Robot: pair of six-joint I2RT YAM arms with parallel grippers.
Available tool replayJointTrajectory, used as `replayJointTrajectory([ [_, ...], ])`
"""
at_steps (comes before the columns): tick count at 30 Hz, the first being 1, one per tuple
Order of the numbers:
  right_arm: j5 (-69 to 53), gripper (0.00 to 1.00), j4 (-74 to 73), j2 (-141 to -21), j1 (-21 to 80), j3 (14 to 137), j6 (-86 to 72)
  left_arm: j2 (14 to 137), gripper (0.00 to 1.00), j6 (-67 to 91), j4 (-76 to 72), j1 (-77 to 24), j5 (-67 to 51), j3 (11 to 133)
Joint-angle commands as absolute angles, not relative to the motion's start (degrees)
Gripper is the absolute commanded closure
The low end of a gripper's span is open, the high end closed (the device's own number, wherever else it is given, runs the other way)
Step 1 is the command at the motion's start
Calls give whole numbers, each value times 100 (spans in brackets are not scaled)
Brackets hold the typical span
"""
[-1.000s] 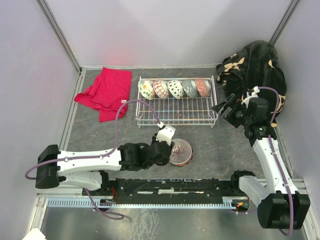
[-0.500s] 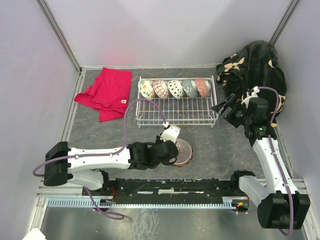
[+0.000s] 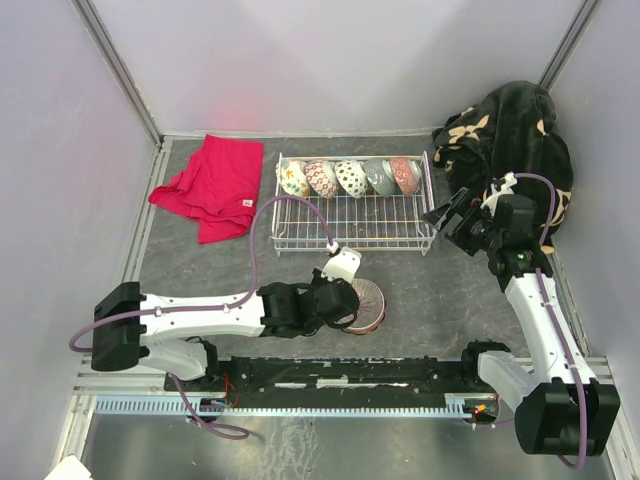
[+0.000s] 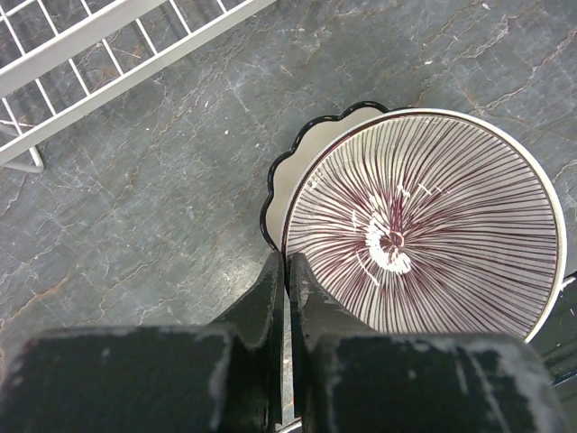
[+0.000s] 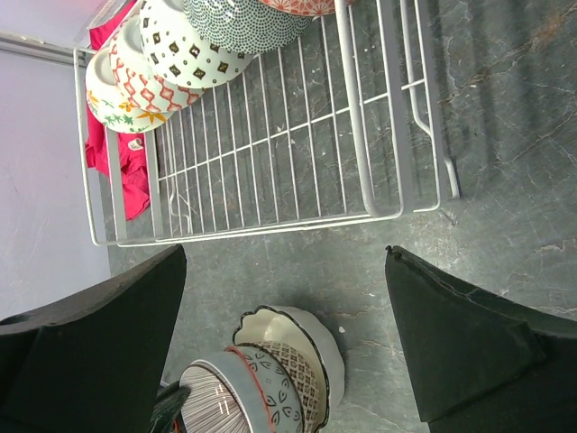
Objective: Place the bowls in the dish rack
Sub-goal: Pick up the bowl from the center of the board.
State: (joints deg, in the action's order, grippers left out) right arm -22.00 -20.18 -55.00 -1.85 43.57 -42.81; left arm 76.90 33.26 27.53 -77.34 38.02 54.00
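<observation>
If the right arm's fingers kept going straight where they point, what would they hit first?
Probably the bare table between the dish rack and the stacked bowls, though depth is unclear and the rack's near rail could come first.

1. The dish rack (image 3: 352, 228), a shallow white wire basket, lies flat.
2. Five patterned bowls (image 3: 350, 178) stand on edge in a row along its far side.
3. A striped bowl (image 4: 424, 225) sits upright atop a nested stack just before the rack; a scalloped black-rimmed bowl (image 4: 302, 167) lies lowest.

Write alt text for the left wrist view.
The left gripper pinches the rim of a striped bowl stacked above a scalloped bowl on the grey table. A corner of the dish rack shows at upper left.
</observation>
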Motion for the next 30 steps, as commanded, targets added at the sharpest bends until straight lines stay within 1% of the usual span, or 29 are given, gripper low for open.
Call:
replayJointTrajectory([
  [1, -2260, 1, -1789, -5483, -153, 4403, -4284, 7529, 97, 3446, 2603, -7778, 3799, 5631],
  [14, -2268, 1, -1815, -5475, -152, 4427, -4273, 7001, 97, 3367, 2544, -7778, 3817, 5611],
  [30, -2268, 1, -1793, -5510, -150, 4413, -4281, 7085, 97, 3257, 2819, -7802, 3936, 6013],
])
